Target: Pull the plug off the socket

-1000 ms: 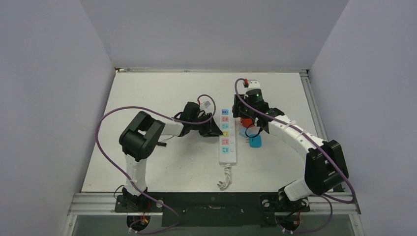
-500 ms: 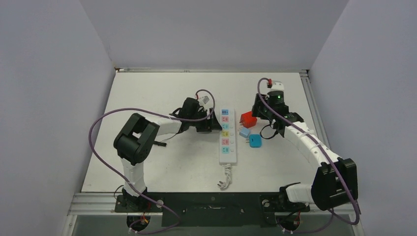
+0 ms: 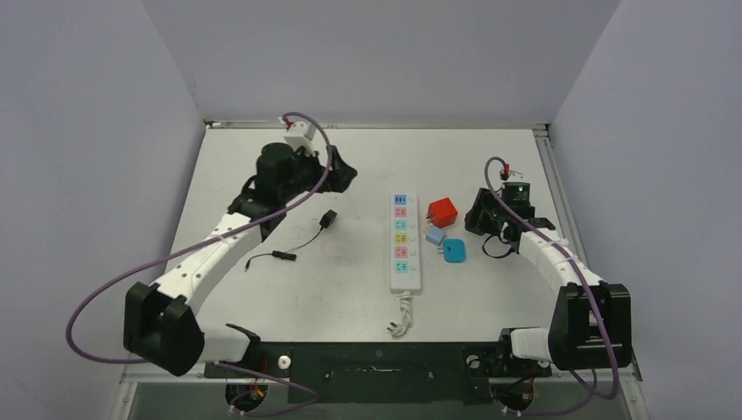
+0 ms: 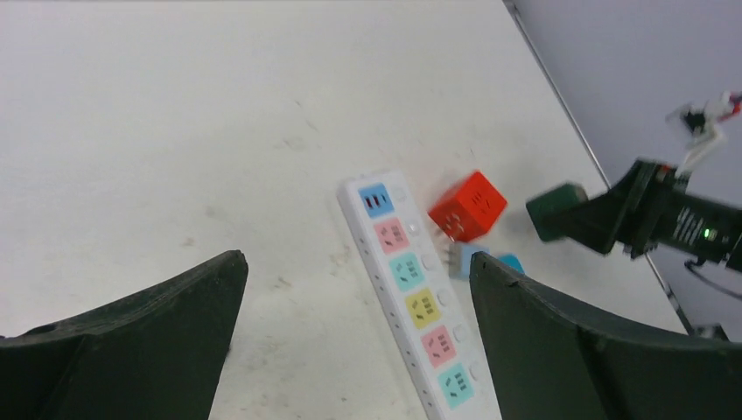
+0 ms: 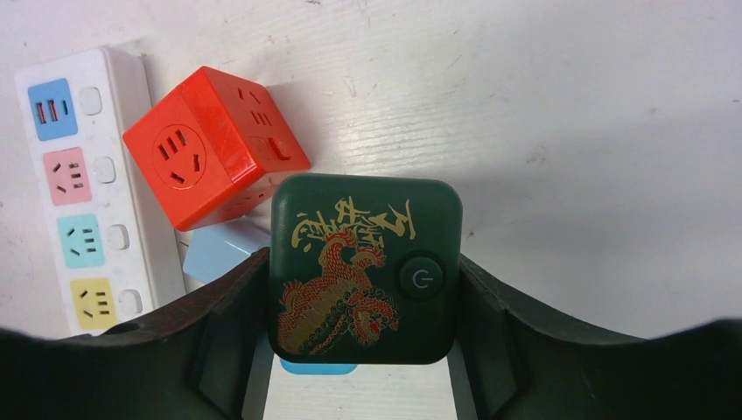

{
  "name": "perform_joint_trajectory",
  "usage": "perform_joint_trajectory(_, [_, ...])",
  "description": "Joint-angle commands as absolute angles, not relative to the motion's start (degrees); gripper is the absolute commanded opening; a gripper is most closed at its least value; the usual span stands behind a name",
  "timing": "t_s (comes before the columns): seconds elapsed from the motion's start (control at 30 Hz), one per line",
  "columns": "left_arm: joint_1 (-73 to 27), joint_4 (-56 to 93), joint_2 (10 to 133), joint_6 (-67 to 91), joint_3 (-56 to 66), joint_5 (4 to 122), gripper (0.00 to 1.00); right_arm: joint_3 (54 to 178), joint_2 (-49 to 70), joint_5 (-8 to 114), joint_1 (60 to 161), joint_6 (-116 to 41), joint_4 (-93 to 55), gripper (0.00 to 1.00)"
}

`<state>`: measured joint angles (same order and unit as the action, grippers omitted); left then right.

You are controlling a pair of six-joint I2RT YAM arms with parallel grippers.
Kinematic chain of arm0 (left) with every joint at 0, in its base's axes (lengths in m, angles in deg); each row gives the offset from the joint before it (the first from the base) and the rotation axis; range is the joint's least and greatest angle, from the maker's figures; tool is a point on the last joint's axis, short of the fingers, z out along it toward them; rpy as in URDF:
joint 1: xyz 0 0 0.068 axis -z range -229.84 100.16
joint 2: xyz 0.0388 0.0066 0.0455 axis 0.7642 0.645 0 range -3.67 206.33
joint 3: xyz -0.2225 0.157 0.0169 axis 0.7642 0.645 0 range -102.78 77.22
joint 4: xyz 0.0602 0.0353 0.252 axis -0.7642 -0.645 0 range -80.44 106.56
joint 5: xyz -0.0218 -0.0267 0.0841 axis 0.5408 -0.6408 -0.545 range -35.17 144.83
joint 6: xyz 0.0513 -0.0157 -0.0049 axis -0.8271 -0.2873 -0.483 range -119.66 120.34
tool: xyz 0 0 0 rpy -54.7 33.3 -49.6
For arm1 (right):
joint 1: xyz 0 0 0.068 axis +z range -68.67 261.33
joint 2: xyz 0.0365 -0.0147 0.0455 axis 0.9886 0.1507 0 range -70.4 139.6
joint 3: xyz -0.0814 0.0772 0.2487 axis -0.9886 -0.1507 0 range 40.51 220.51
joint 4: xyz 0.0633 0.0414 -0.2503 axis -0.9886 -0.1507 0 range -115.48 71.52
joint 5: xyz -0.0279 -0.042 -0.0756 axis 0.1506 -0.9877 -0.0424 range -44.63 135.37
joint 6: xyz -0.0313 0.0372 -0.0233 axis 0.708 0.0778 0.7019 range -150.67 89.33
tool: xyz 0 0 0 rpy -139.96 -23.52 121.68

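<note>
Slippage is the worry: the right claw (image 3: 479, 213), part-closed on a dark green dragon-printed plug cube (image 5: 363, 262), could drop it onto the red cube adapter (image 5: 214, 144) just ahead-left. The power strip (image 3: 402, 242) lies further left, outlets empty. The left claw (image 4: 354, 262) gapes wide, holding nothing.

Lies flat at mid-worktop: the socket (image 3: 405, 241), a long white strip with its length running from the far side toward the arm bases. Carries one row of pastel squares, a blue USB panel at the far end, then pink, teal, yellow, pink and teal outlets, each with a small round white button on its right. Shows every outlet face uncovered. Trails a short white cord, curled, from the near end. Sits clamped between the fingers of the right hand (image 5: 363, 293): the plug (image 5: 363, 254), a dark green cube with a gold dragon, gold characters and a round power button on its visible face, apart from the strip and to its right.
</note>
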<state>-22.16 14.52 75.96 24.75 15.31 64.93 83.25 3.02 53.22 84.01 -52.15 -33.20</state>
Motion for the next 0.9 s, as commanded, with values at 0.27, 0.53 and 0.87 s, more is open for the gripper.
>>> perform_joint_trajectory(0.27, [-45.6, 11.7, 52.7, 23.7, 25.8, 59.6, 0.96, 84.3, 9.8, 56.9, 83.4, -53.4, -24.8, 0.37])
perform_joint_trajectory(0.53, [-48.4, 11.0, 54.0, 24.6, 25.2, 63.4, 0.96, 82.0, 10.3, 54.5, 83.4, -55.1, -21.1, 0.85])
perform_joint_trajectory(0.87, [-48.5, 8.7, 53.3, 22.6, 24.7, 57.5, 0.96, 82.9, 8.6, 50.8, 83.4, -55.1, -22.3, 0.90])
